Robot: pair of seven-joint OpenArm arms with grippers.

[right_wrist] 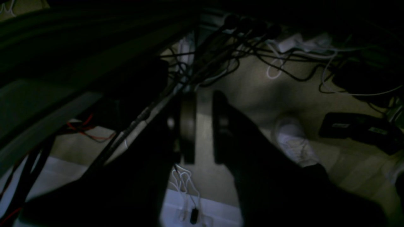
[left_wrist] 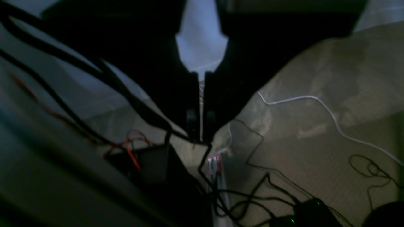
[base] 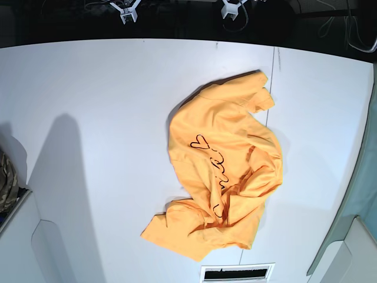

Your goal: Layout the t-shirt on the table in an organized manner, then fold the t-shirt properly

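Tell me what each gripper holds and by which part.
Nothing is held. The left gripper is shut on nothing, the right gripper has an empty gap, and the t-shirt lies crumpled on the table, untouched.

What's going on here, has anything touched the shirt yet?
Nothing is handling it at this moment. The t-shirt lies crumpled on the table, lettering side up, with folds bunched along its right and lower parts. Only the ends of both arms show at the top edge of the base view; both wrist cameras look at floor and cables off the table. The left gripper is shut and empty; the right gripper has its jaws slightly apart, also empty. Laying the shirt flat has not begun.
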